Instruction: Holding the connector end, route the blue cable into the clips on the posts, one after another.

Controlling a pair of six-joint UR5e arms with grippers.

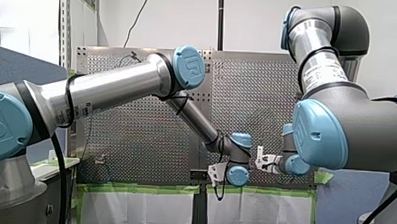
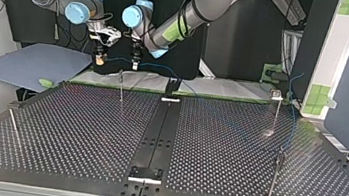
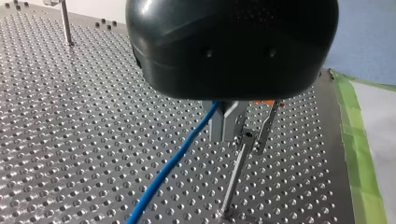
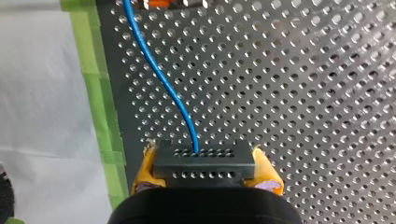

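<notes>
Clamping the connector (image 4: 204,164), my right gripper (image 4: 206,177) holds the end of the blue cable (image 4: 159,70) beside the post (image 3: 236,172), probably so my left gripper (image 3: 240,125), at that post's clip (image 3: 246,136), can guide it in; its grip I cannot tell

Counts: 2 grippers, my left gripper (image 2: 135,64) and my right gripper (image 2: 99,59). 1 blue cable (image 3: 173,163). 1 black connector (image 4: 204,163), clamped between my right gripper's 2 yellow pads (image 4: 270,181). 4 posts (image 2: 122,87) (image 2: 276,115) (image 2: 275,176) (image 2: 13,123): first just below both grippers, other three well away from them. 1 centre rail (image 2: 156,131) running away from the grippers. 1 blue sheet (image 2: 30,62) beside my right gripper.
</notes>
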